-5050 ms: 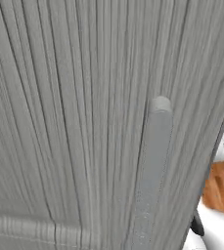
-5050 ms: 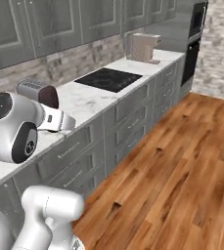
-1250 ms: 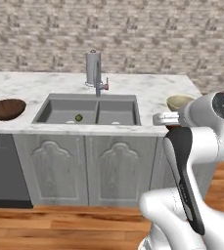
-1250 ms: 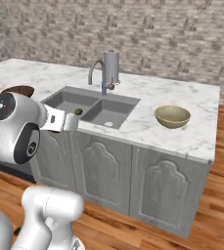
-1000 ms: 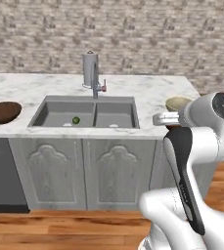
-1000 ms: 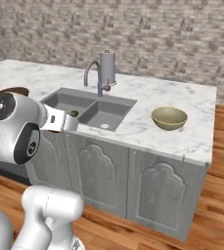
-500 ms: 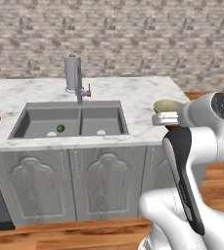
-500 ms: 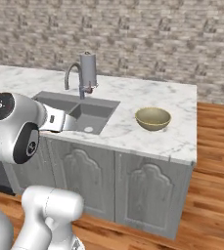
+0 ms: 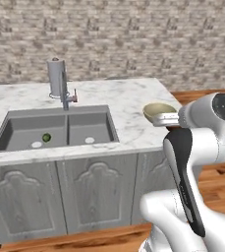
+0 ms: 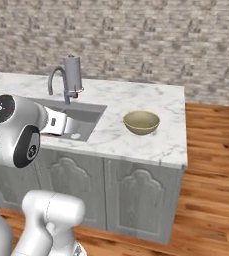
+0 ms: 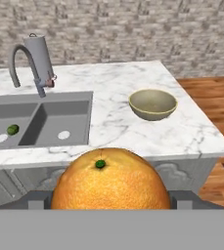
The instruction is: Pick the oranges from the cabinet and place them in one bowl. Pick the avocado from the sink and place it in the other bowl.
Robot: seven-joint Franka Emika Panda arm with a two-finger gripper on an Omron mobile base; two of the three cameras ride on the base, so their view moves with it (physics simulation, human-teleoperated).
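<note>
One round bright-orange fruit (image 11: 110, 179) with a small green stem dot sits right at the bottom of the hand view, wedged between the dark finger tips, so the jaws look clamped on it at about the fruit's own width — though the fingers themselves are mostly hidden behind it. By my judgement the task is in its early part: this orange is out of the cabinet and being carried, but it is not yet in a bowl. The pale yellow-beige round bowl (image 10: 141, 122) stands empty on the white marble counter (image 10: 151, 145), to the right of the grey recessed double sink (image 9: 55, 129) and apart from it, with the arm held back at the counter's front edge, well short of the bowl. A small dark-green rounded avocado (image 9: 46, 138) lies on the floor of the left basin, near a round drain hole — untouched, so that half of the job is wholly left. Behind the sink rises the arched grey faucet (image 11: 33, 61) with its red-marked handle. I cannot tell from these views where the second orange is, and the dark brown bowl is not something I can place here; both remain to be dealt with.
</note>
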